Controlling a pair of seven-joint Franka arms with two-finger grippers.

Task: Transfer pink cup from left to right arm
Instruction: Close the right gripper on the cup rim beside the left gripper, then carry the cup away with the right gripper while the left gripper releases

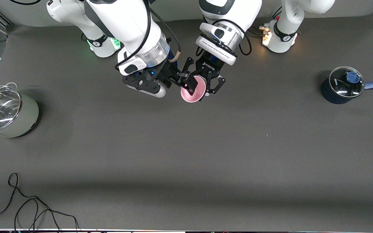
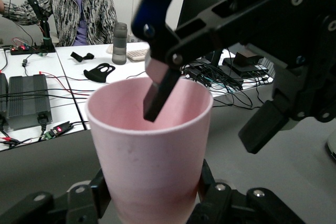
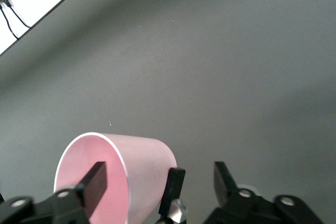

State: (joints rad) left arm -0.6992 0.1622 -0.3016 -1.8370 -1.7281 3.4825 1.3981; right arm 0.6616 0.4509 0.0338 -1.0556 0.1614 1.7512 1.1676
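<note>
The pink cup [image 1: 193, 90] is held above the table's middle, near the arms' bases. My left gripper [image 1: 206, 86] is shut on its lower body; in the left wrist view its fingers [image 2: 100, 195] press both sides of the cup [image 2: 152, 150]. My right gripper [image 1: 188, 79] is open across the cup's rim. One of its fingers [image 2: 157, 90] is inside the cup, and the other [image 2: 262, 129] hangs outside, clear of the wall. In the right wrist view the cup [image 3: 142, 166] lies between my right gripper's [image 3: 157, 184] spread fingers.
A pale green pot with a glass lid [image 1: 6, 111] stands at the right arm's end. A dark blue saucepan with a glass lid [image 1: 342, 85] stands at the left arm's end. A black cable [image 1: 28, 207] lies near the table's front edge.
</note>
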